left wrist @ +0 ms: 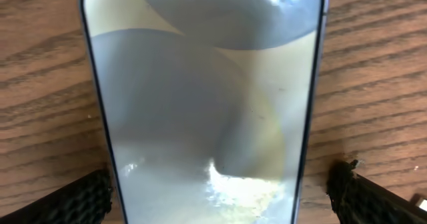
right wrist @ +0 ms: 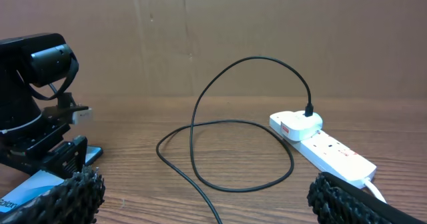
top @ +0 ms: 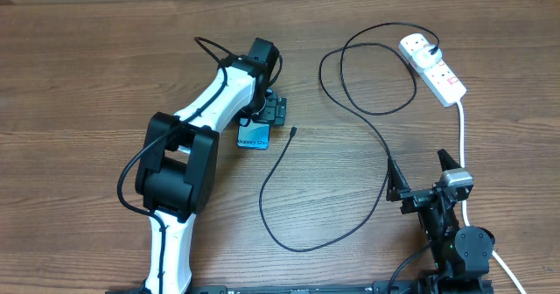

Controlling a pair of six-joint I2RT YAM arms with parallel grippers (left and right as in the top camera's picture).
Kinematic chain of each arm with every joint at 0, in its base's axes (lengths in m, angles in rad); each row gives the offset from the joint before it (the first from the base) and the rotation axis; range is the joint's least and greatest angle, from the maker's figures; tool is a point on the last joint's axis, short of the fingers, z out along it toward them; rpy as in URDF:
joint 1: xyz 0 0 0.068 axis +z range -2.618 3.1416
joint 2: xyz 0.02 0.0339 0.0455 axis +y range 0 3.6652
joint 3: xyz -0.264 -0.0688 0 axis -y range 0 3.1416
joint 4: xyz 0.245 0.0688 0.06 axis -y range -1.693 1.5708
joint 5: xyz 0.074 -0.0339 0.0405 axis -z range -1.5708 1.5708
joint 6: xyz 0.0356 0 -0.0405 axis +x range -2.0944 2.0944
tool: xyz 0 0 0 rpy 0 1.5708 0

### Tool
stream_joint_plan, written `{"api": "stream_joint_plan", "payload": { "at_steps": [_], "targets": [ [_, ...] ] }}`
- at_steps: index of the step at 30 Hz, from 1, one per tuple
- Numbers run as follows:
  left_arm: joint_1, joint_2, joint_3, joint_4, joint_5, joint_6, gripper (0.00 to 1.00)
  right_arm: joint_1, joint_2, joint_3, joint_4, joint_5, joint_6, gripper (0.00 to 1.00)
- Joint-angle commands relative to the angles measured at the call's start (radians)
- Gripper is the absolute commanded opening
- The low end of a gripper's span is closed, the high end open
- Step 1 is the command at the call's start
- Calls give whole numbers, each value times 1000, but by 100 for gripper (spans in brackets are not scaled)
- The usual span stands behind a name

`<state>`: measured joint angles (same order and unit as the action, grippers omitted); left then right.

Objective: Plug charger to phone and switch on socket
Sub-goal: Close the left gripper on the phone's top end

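The phone [top: 253, 137] lies flat on the wooden table with its light blue screen up; it fills the left wrist view [left wrist: 207, 104]. My left gripper [top: 265, 117] is open, one finger on each side of the phone [left wrist: 220, 197], with gaps to its edges. The black charger cable [top: 262, 198] runs from a white adapter [top: 420, 45] in the white socket strip [top: 442, 75], loops, and ends in a free plug tip [top: 293, 131] just right of the phone. My right gripper [top: 422, 176] is open and empty [right wrist: 210, 201], near the cable [right wrist: 193, 131].
The socket's thick white cord [top: 462, 136] runs down the right side past my right arm. The strip [right wrist: 333, 154] and adapter [right wrist: 297, 124] show at the right of the right wrist view. A brown wall stands behind the table.
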<state>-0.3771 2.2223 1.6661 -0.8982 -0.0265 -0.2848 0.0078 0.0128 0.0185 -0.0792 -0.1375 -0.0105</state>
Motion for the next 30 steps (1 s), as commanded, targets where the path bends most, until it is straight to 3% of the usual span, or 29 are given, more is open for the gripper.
{"api": "stream_joint_plan", "payload": {
  "at_steps": [1, 17, 30],
  "targets": [
    [21, 63, -16, -6, -10, 0, 100, -2, -10, -10, 5, 10, 6, 100],
    [21, 63, -16, 8, -18, 0, 96, -2, -10, -10, 5, 10, 6, 100],
    [22, 63, -16, 7, -29, 0, 81, -2, -10, -10, 5, 10, 6, 100]
  ]
}}
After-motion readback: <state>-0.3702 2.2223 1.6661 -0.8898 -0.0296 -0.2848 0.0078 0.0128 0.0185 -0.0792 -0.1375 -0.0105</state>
